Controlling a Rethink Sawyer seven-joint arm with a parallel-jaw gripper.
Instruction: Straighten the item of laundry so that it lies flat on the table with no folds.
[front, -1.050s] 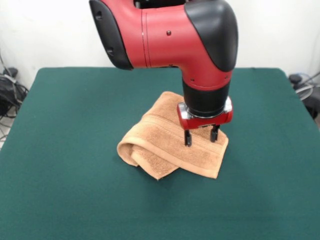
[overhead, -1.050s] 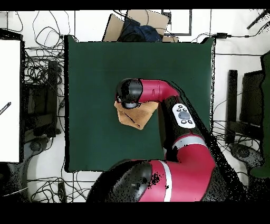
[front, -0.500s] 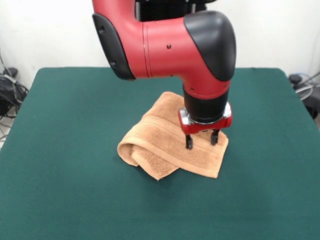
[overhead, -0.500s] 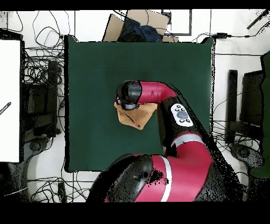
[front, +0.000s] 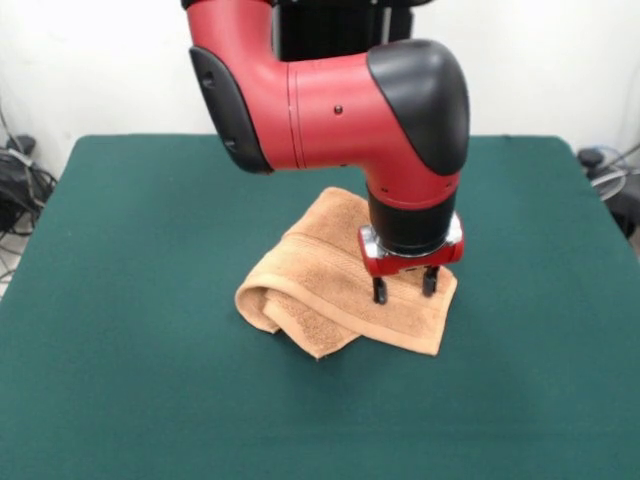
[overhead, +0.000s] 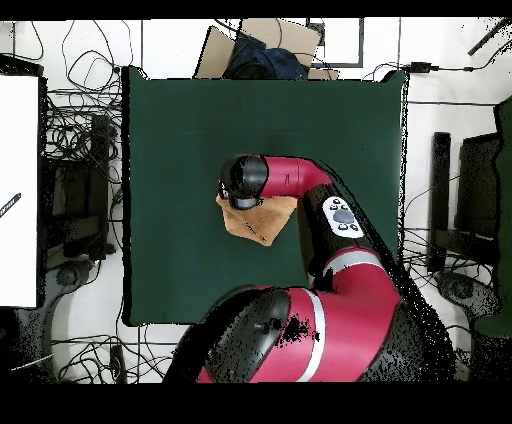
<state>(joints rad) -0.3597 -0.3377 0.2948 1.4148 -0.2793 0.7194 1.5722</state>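
The red and black arm (front: 330, 100) comes down into the front view from above, its wrist pointing straight down, and the gripper (front: 404, 288) hangs vertical over the peach-orange towel (front: 330, 285). The two dark fingers (front: 379, 290) stand spread apart with nothing between them; their tips are at the cloth's surface or just above it, and which of the two cannot be told.

Going left to right in the front view: to the left of the gripper the towel is bunched, with a rolled fold at its left corner and a doubled flap running toward the near edge. A woven border band (front: 315, 250) crosses the cloth just left of the fingers. Directly under the gripper and to its right lies the flatter part, ending in a corner just beside the right finger. All around is the dark green table (front: 120, 300).

In the overhead view the arm's black wrist end (overhead: 243, 180) covers only the upper part of the towel (overhead: 260, 225), which sits near the table's (overhead: 180, 130) middle.

Against a second ago, the gripper has sunk lower toward the cloth, its spread unchanged; the towel's folds lie as they did
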